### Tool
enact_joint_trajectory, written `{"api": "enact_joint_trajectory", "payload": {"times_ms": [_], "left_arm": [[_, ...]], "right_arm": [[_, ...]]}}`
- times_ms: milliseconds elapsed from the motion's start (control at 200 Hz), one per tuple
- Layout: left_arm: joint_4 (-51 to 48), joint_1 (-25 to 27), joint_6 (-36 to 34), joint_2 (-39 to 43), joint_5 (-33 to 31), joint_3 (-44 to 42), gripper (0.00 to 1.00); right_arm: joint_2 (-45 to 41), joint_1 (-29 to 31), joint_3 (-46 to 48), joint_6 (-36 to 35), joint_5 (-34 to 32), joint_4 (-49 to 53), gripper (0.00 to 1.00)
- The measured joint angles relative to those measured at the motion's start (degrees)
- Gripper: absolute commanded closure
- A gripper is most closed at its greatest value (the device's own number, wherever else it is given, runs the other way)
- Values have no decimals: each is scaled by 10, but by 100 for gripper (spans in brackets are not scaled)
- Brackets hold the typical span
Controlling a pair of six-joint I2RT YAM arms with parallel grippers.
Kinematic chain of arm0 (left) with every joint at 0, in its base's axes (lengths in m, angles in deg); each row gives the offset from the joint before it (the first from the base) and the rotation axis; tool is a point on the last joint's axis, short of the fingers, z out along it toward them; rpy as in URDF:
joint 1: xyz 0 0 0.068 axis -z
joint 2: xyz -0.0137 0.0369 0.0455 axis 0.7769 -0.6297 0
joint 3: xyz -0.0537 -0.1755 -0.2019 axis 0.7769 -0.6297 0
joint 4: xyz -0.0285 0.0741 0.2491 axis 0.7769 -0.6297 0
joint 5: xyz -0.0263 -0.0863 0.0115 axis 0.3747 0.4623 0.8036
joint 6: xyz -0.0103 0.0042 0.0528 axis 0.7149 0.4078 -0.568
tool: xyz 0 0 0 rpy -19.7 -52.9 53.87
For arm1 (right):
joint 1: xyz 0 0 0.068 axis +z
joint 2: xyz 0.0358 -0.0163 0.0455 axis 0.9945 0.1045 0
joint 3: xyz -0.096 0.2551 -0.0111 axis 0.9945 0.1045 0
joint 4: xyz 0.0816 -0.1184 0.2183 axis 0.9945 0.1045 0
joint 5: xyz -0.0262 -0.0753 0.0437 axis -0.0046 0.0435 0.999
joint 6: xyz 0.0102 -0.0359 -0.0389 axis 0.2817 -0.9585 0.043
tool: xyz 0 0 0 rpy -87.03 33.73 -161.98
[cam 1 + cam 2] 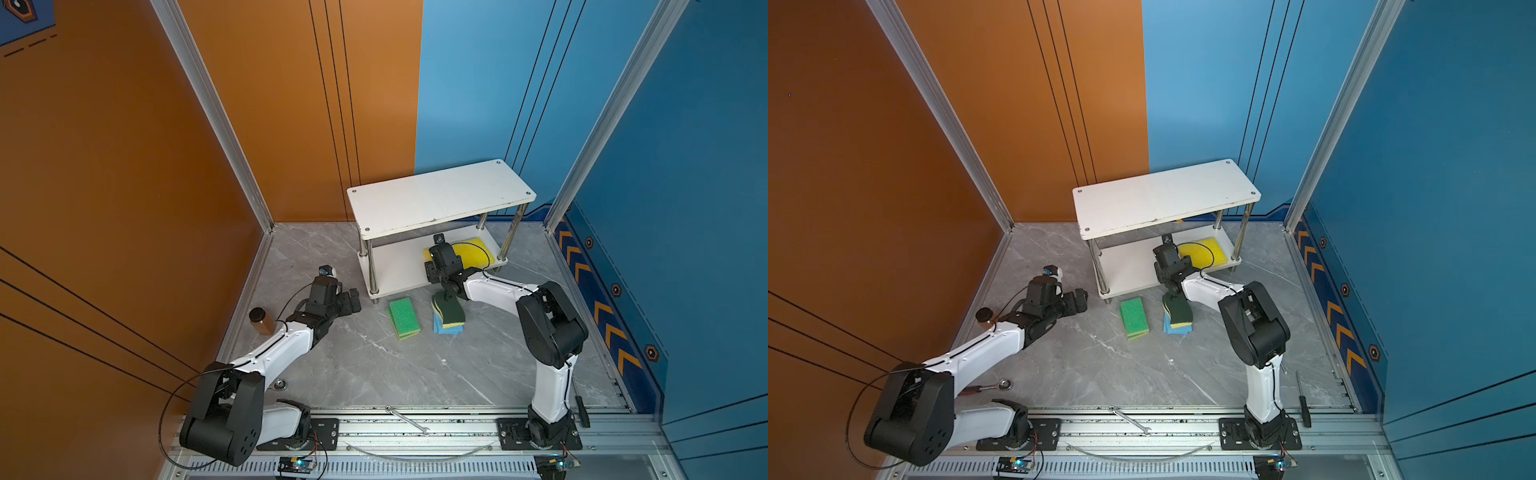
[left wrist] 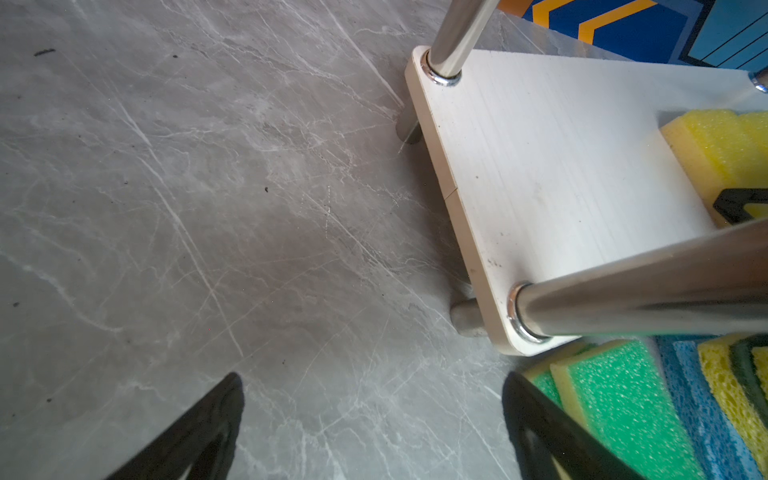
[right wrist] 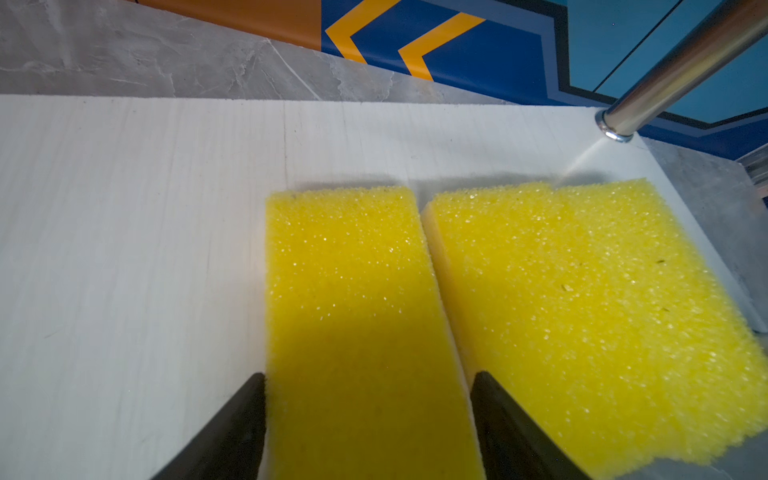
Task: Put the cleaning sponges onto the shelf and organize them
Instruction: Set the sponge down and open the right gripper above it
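While the right gripper (image 3: 368,376) reaches into the shelf (image 1: 436,195) beneath its top board, we see its fingers (image 3: 232,432) clasping a narrow yellow sponge (image 3: 353,291) by its 2 long sides. That sponge lies flat on the lower board (image 3: 124,249), just beside a wider yellow sponge (image 3: 582,311) that fills the board's right end up to the chrome post (image 3: 673,70). Left of the narrow sponge, the board is bare white. The left gripper (image 1: 354,300) is low over the surface (image 1: 374,374), just off the shelf's front left corner. Its fingers (image 2: 199,432) are spread wide with nothing between them, only grey marble showing in the gap. On the surface, just in front of the shelf's front edge, two green sponges lie flat, one on the other. To their right, a little apart from them, is a small stack with a blue sponge (image 1: 448,330) at the bottom and a dark-green-topped sponge (image 1: 451,309) on top. The right arm's wrist overhangs the far end of that stack in both top views, so we cannot tell how many sponges it holds.
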Motion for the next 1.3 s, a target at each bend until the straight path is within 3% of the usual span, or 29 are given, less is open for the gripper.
{"api": "enact_joint_trajectory", "payload": {"times_ms": [325,821,1302], "left_arm": [[0,0,0,0,0,0,2],[0,0,2,-3,0,0,3],[0,0,2,-3,0,0,3]], "right_arm": [[0,0,0,0,-2,1,25],[-23,0,11,1,-9,5,16],[-114,23,46,-11,-9,36,9]]}}
